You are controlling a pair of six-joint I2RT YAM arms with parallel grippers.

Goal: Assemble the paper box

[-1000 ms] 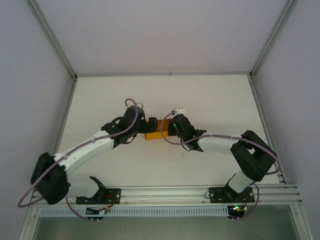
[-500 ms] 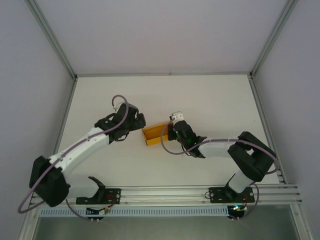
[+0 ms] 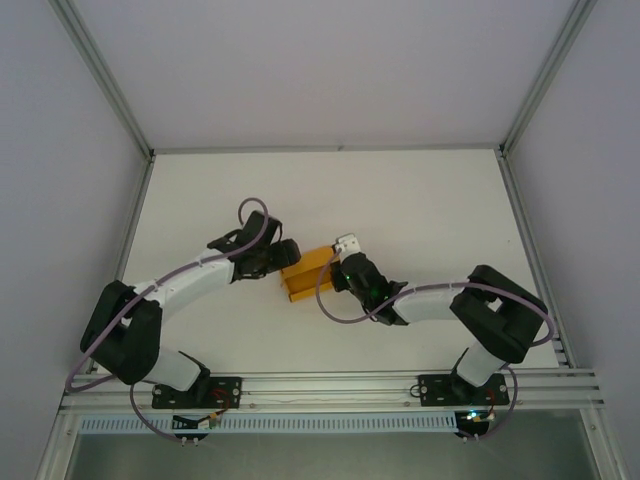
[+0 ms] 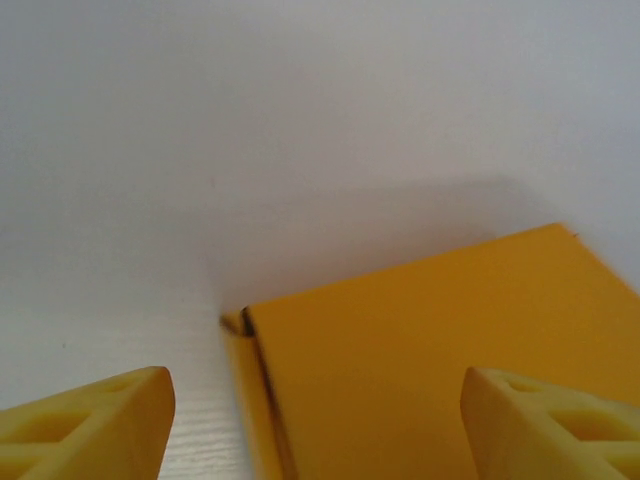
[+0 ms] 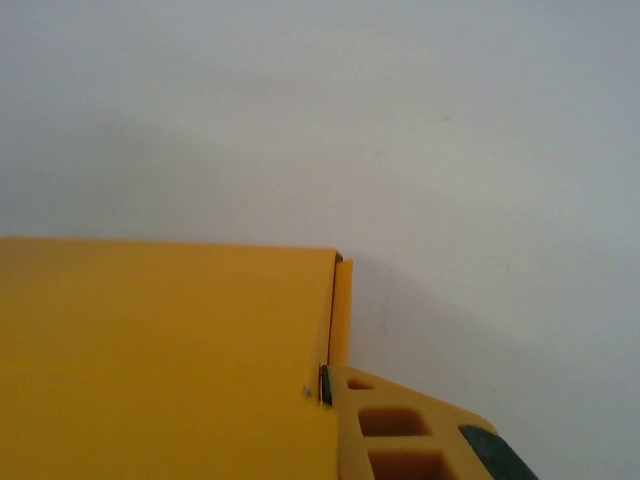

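We've got the paper box (image 3: 305, 270) sitting between the wide-spread fingers of our left gripper (image 4: 315, 400), while our right gripper (image 3: 340, 270) touches its edge, grip unclear.

The white-and-black left arm (image 3: 190, 285) reaches toward 2 o'clock, the left pincer (image 3: 284, 253) with yellow fingers (image 4: 90, 420) spread wide; the right arm (image 3: 430, 295) reaches toward 10 o'clock, the right pincer (image 3: 339, 270) grip unclear

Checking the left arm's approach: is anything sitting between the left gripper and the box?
Nothing visible. The left gripper is open, and the box lies right ahead, its panel reaching between the fingers.
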